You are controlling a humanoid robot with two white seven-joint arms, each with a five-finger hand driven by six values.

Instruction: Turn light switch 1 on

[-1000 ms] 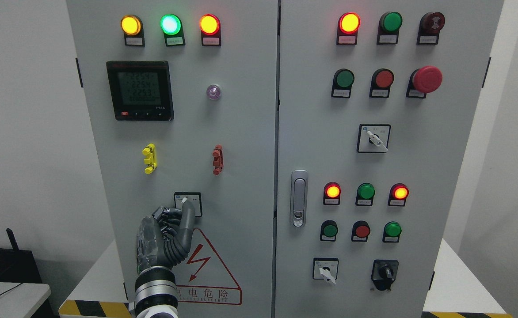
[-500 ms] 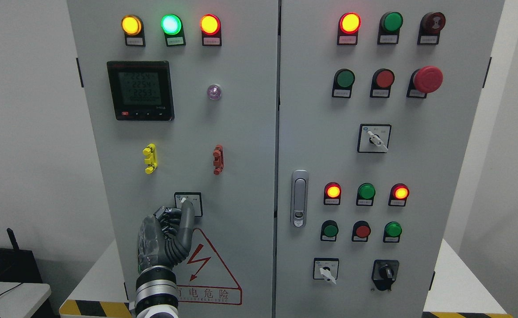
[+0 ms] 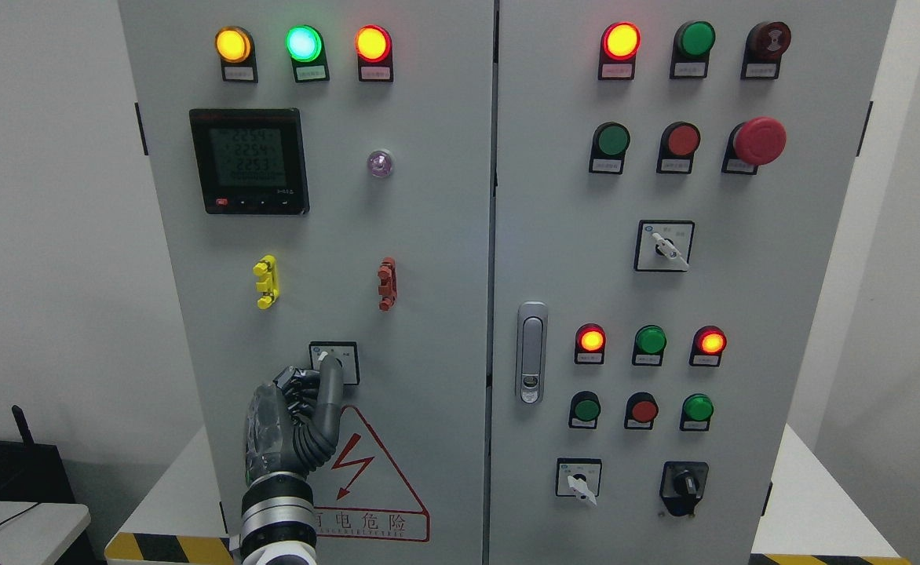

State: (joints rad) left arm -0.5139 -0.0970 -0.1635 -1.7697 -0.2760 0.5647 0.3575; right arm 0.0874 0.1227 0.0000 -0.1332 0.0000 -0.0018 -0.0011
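grey cabinet (image 3: 428, 235) stands on a white platform (image 3: 813, 502) with hazard-striped edge.

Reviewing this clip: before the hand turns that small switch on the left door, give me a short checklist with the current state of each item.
1. Left hand at the rotary switch: ok, one finger extended onto the knob.
2. Firm grip on the knob: cannot tell, the finger hides it.
3. Knob position: cannot tell.
4. Hand clear of the red terminal block above: ok.
5. Right hand out of the way: ok, not in view.
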